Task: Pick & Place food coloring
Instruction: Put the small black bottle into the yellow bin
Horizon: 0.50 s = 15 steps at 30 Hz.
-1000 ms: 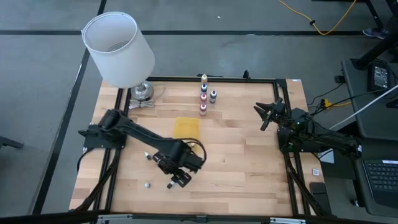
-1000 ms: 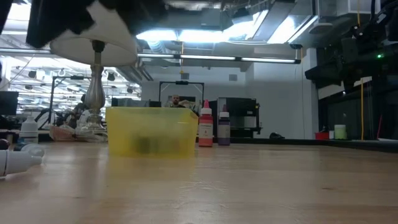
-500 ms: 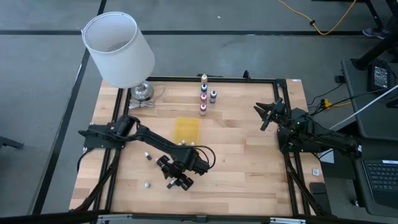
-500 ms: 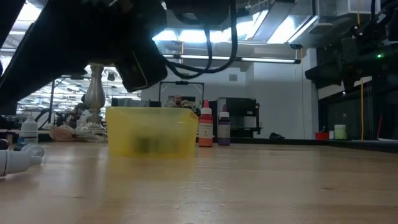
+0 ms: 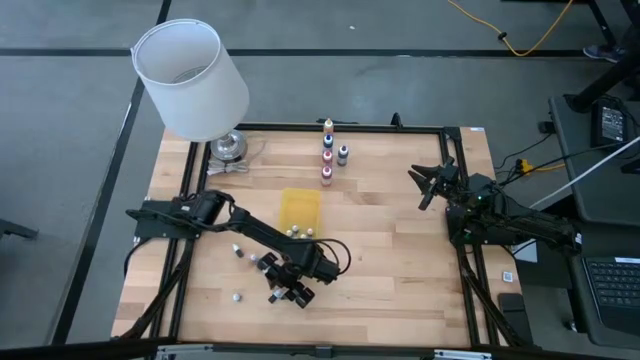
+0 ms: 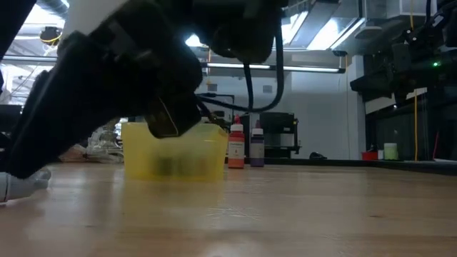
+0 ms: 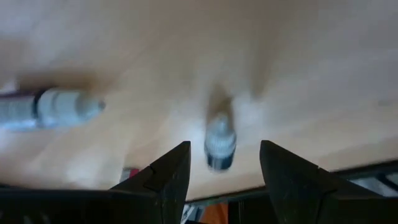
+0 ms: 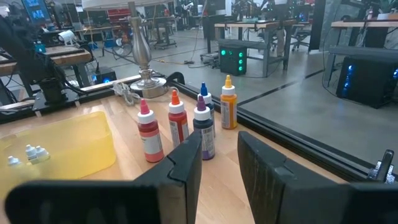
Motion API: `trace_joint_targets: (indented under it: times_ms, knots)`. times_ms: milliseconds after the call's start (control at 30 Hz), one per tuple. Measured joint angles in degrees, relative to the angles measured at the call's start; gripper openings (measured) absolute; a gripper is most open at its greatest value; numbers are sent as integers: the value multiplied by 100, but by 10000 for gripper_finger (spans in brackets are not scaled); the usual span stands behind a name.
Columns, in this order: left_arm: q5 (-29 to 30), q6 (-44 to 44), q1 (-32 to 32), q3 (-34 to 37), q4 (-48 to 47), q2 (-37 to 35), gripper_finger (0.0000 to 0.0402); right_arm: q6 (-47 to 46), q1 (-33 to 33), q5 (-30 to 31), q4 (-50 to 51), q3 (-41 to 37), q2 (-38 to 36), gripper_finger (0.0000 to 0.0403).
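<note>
The yellow translucent tray [image 5: 300,208] sits near the middle of the wooden table [image 5: 400,270] and serves as the landmark here. Inside it, at the corner nearest the front edge of the table, a few tiny white-capped dropper bottles [image 5: 298,232] already lie, so part of the work looks done.

The left gripper [image 5: 288,294] has reached past the tray toward the front of the table and hangs low over the wood. In its wrist view the fingers [image 7: 166,180] stand partly apart with nothing between them, and a small loose bottle [image 7: 219,140] lies on the wood just ahead of the gap; a second lying bottle [image 7: 53,108] is off to one side. The picture is smeared, so which of the strays seen from above these are is only a guess.

From above, four small bottles remain outside the tray on the left arm's side: two [image 5: 237,250] just beside the arm, another [image 5: 236,296] nearer the front edge, and one at the gripper. Behind the tray, toward the lamp [image 5: 195,80], stands a row of taller dropper bottles [image 5: 327,155], upright and untouched.

The right gripper [image 5: 428,184] waits well off to the right of the tray, fingers close together and holding nothing.

The strays are left to collect, perhaps the standing row too.
</note>
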<state>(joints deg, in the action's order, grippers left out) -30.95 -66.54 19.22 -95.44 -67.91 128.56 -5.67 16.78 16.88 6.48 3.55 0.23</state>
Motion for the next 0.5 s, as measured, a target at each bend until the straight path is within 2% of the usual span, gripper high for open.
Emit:
trace_joint_targets:
  times_ms: [333, 500]
  knots:
    - [127, -14, 24, 0, 257, 178, 184, -2, -2, 0, 0, 0, 0, 106]
    - [124, -70, 38, 0, 259, 178, 164, -2, -2, -2, 2, 0, 0, 106]
